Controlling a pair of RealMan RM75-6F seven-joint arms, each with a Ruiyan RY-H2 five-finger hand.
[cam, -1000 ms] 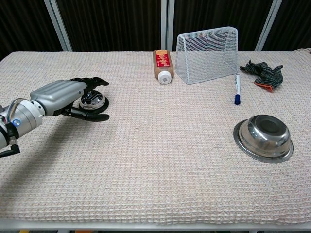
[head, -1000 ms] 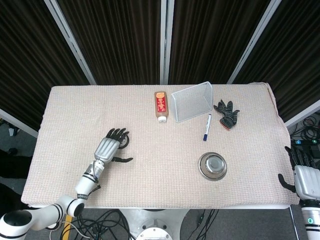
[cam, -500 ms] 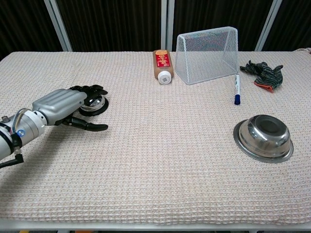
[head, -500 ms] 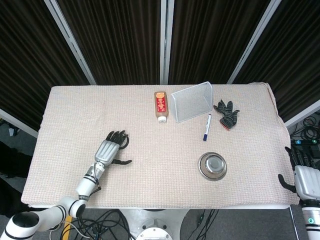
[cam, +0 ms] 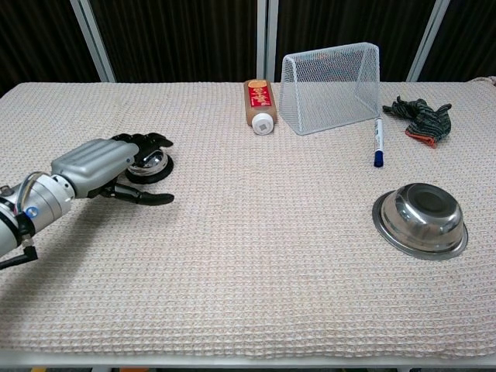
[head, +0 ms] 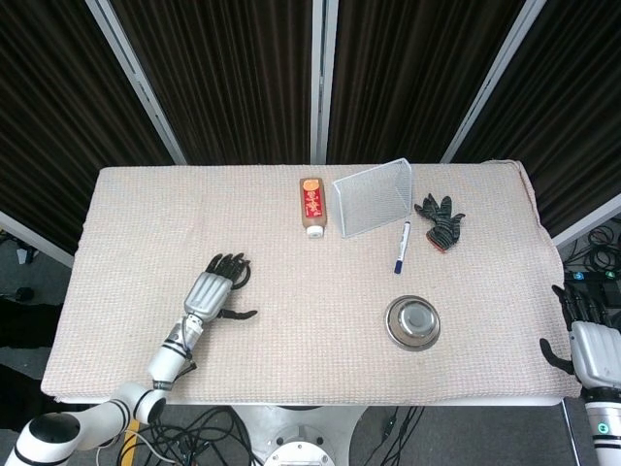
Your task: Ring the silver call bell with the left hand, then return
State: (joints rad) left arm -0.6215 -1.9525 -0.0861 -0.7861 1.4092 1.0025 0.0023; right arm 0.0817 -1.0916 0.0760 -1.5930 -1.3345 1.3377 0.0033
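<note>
L hand (cam: 101,164) flat, fingertips over call bell (cam: 149,164)

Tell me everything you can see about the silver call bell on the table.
The call bell is a small shiny metal dome on a dark round base, sitting upright on the woven cloth near the table's left side. The left hand reaches over it from the near side, dark fingers spread across its top, hiding part of the dome and its button. Whether they press it cannot be told. In the head view only its edge shows beyond the fingertips. Nothing else touches it.
</note>
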